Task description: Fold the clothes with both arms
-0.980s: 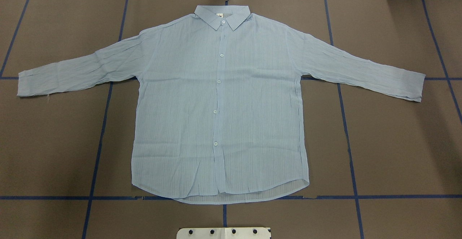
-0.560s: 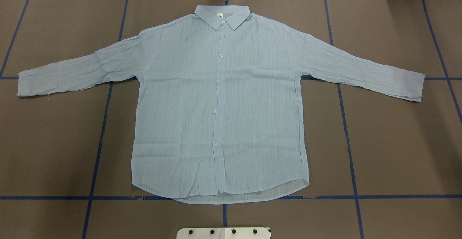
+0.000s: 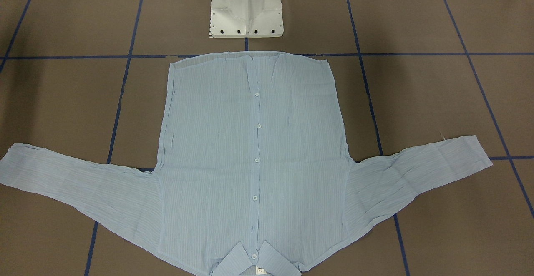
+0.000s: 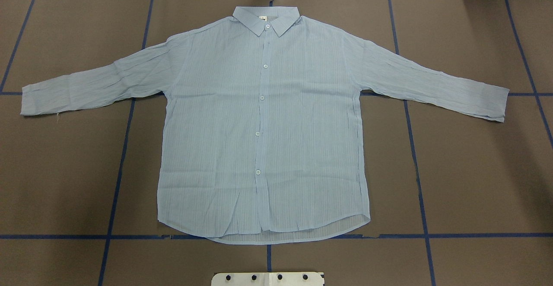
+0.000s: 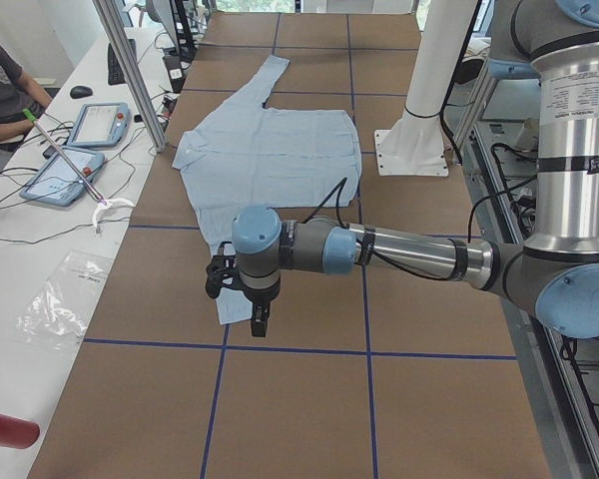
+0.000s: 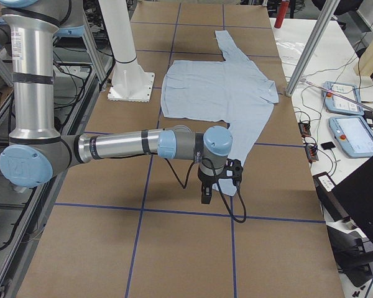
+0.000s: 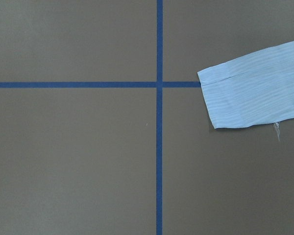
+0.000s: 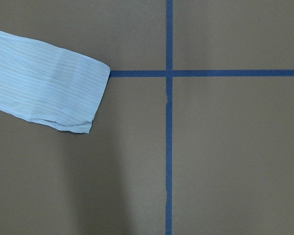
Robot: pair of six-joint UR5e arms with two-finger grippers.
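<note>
Shirt [image 4: 263, 126] flat, collar [image 4: 265, 20] away from base [image 4: 268, 278], hem [image 4: 263, 237] near it; left gripper [image 5: 255, 317], right gripper [image 6: 205, 194]: state unclear.

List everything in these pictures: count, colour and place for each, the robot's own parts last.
shirt: one, light blue, flat mid-table, sleeves spread, collar away from the robot.
table: one, brown, under it all.
tape lines: several, blue, a grid on the table.
tablets: two, blue-grey, on the white side bench.
person: one, dark top, at that bench.
base: one, white, by the shirt's hem.
left arm: one, silver with light-blue joints, by one cuff.
right arm: one, same colours, by the other cuff.
left gripper, right gripper: two, black, pointing down; open or shut unclear.
</note>
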